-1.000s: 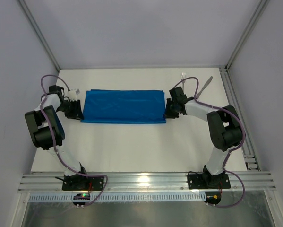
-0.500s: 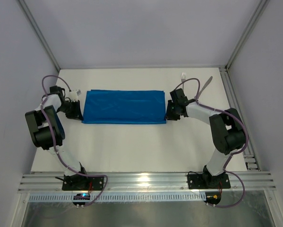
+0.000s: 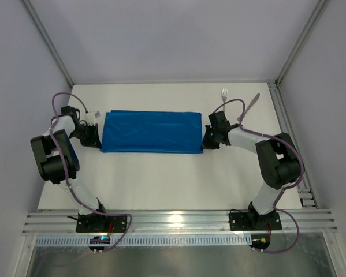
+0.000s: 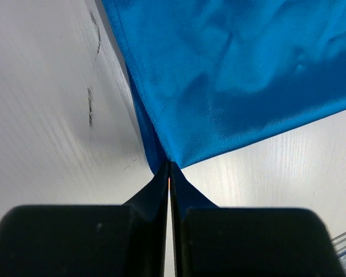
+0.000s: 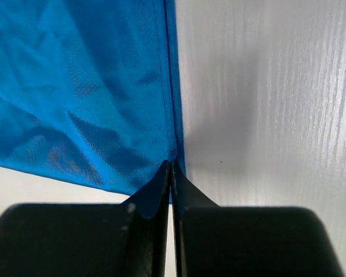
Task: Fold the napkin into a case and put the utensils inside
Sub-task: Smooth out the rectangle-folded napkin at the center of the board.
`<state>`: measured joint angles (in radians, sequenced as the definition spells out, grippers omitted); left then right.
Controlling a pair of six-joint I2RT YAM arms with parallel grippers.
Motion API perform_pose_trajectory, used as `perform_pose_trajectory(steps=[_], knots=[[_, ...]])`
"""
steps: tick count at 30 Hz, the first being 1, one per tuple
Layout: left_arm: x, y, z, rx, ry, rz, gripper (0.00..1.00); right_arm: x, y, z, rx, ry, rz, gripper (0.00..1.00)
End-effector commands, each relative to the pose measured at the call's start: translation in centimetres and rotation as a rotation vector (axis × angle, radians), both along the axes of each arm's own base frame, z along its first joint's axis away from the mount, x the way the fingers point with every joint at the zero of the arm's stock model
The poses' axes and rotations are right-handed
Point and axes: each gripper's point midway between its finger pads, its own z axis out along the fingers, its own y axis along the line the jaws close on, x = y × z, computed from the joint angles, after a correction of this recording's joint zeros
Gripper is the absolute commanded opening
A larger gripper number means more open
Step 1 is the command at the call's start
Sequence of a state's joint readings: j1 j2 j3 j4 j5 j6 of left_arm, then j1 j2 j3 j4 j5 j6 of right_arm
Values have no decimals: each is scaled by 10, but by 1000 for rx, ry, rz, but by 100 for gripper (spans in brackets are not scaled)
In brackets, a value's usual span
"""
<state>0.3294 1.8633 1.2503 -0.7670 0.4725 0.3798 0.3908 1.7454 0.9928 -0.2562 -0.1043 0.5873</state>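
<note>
Left claw [image 4: 170, 168]: shut, pinching the near-left corner of the napkin [image 4: 236, 75].
Napkin: a wide folded band lying flat on the tabletop [image 3: 161, 179], long axis left to right.
Right claw [image 5: 171, 166]: shut, pinching the near-right corner.
Fork [image 3: 223, 93], knife [image 3: 250, 105]: far right, outside the cloth.
Progress: early; narrower folds and loading remain.
</note>
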Motion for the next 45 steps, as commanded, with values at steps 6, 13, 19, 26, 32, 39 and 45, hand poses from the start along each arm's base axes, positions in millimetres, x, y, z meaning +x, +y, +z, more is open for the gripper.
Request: perform_pose_trajectory(steps=[6,13,19,26,32,39,45], knots=[[-9,1,25,8,-61,-45,0,-10,4,30,41,-82,19,4],[-20,1,8,9,-9,-64,0,-30,3,9,42,-30,20,4],[-29,11,-1,73,23,-76,0,-46,-4,-4,19,7,12,4],[-41,10,-4,86,42,-104,0,-55,-7,-4,11,6,13,4],[-28,20,8,137,-7,-80,25,-44,-15,14,-53,-32,21,23],[-12,30,60,222,-155,-50,41,-21,-25,65,-165,-141,2,45],[-23,-17,56,232,-158,-199,14,-10,52,84,-103,-232,118,8]])
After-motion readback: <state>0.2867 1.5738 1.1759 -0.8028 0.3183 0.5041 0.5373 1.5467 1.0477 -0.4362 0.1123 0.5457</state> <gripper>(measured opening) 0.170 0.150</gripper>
